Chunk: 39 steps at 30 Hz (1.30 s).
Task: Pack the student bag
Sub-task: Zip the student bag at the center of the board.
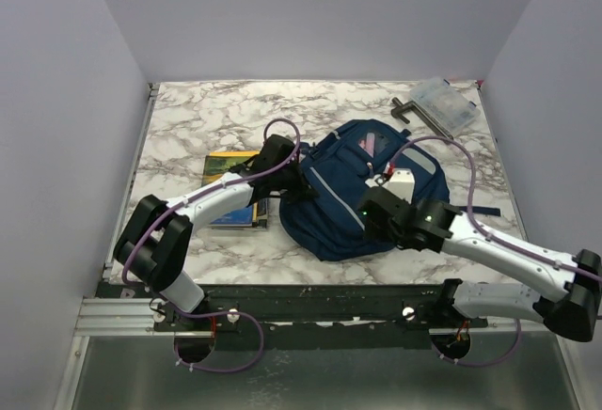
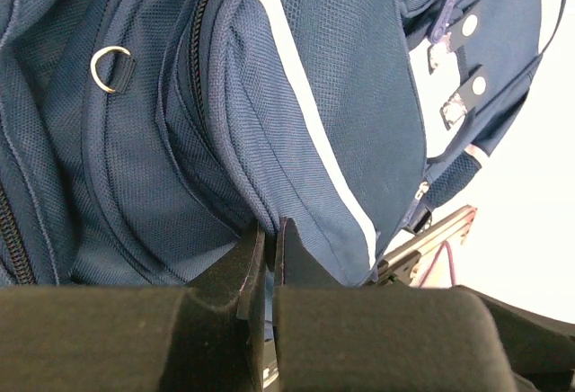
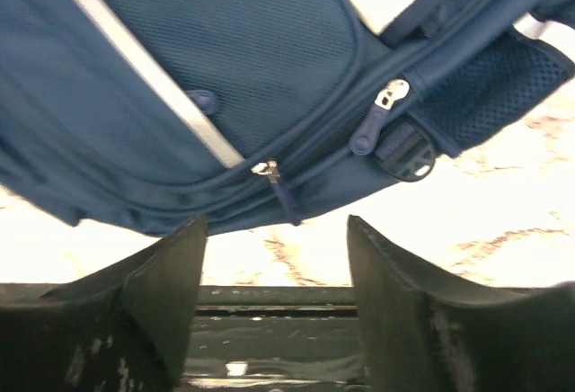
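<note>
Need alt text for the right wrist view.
Navy student bag with a grey stripe and two zipper pulls fills the upper frame. Below it the right pincer stands open and empty over the marble table.

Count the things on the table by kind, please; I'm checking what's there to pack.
Backpack: 1
Books, partly hidden: at least 2
Clear plastic case: 1
Dark grey L-shaped piece: 1
Total: at least 5
</note>
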### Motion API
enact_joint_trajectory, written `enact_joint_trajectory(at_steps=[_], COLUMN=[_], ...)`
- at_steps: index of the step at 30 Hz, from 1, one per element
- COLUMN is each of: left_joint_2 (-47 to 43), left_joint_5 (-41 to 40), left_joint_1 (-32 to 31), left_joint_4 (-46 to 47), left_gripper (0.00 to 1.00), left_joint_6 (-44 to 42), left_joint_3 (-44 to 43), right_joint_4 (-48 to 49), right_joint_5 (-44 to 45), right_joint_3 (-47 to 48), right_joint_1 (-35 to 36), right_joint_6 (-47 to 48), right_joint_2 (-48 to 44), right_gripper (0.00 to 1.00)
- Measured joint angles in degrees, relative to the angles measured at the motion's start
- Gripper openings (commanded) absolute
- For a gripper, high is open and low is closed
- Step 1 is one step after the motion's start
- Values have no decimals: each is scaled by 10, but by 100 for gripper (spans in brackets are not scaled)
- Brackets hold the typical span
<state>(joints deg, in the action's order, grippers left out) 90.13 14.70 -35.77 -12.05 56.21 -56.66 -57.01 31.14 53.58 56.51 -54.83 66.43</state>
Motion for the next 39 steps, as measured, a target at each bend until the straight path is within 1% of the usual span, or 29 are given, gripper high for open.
enact_joint_trajectory(at_steps=[1,2,3,5,7,10,13,15,21,25,29,35,39], left_joint_2=[0,0,0,-2,-5,-16,-28,-31,-40,-51,-65,-68,-68], left_joint_5=[6,11,16,28,37,61,87,106,160,185,194,204,205], left_joint_1=[1,2,3,7,12,28,44,54,69,69,69,70,72], left_joint_4=[-1,-1,-2,-2,-2,0,-1,-1,10,34,43,56,61], left_gripper=[0,0,0,0,0,0,0,0,0,0,0,0,0], left_joint_6=[0,-1,-1,-1,2,9,17,26,67,99,121,151,167], left_joint_3=[-2,-4,-6,-9,-9,-9,-13,-21,-45,-40,-33,-33,-35], right_joint_4=[9,16,21,25,23,44,88,110,149,158,178,179,179], right_joint_5=[-5,-8,-10,-11,-11,-33,-78,-107,-169,-178,-176,-164,-155], right_joint_3=[0,0,0,0,0,-17,-44,-43,0,33,93,130,142], right_joint_1=[0,0,0,-1,-8,-28,-36,-36,-33,-31,-31,-31,-29], right_joint_6=[22,33,40,39,21,15,51,88,183,225,251,261,262], right_joint_2=[-22,-42,-59,-80,-85,-92,-117,-120,-58,-43,9,69,80], right_gripper=[76,84,87,86,88,89,89,89,92,92,93,93,92])
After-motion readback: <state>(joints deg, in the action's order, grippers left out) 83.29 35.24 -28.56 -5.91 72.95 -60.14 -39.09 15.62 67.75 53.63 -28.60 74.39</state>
